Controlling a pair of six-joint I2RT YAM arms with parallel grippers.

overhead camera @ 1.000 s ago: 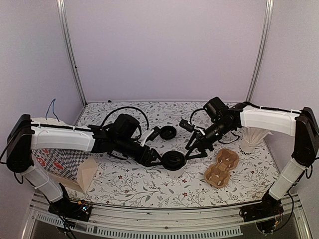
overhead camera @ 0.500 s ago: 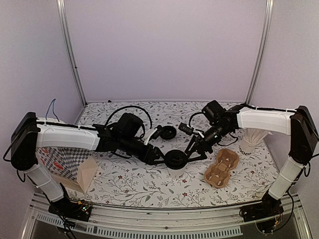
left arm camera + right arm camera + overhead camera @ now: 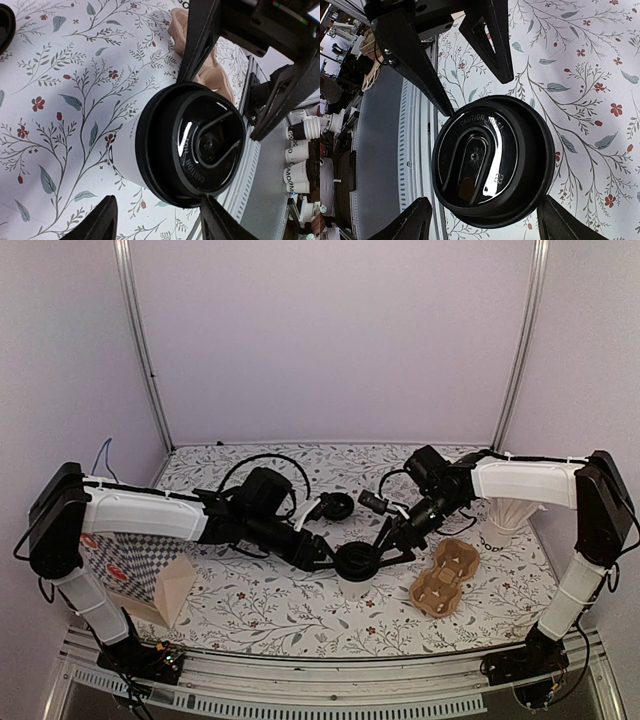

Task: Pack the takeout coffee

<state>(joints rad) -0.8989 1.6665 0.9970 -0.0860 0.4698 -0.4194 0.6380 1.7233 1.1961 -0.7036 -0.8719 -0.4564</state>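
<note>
The takeout coffee [image 3: 356,563], a white paper cup with a round black lid, stands on the flowered table in the middle. My left gripper [image 3: 323,557] is open at its left side and my right gripper [image 3: 386,549] is open at its right side. In the left wrist view the lid [image 3: 192,150] fills the centre, just beyond my open gripper [image 3: 160,212]. In the right wrist view the lid [image 3: 492,160] sits between and beyond the spread fingers of my gripper [image 3: 485,215]. Neither gripper grips it.
A brown two-cup cardboard carrier [image 3: 443,577] lies right of the cup. A white cup of long white sticks [image 3: 503,521] stands at the far right. A loose black lid [image 3: 338,505] lies behind. A checked paper bag [image 3: 125,570] lies at the left.
My left gripper has reached further right and my right gripper has come down slightly. The lidded cup sits a little further right, and its white body still shows below the lid.
</note>
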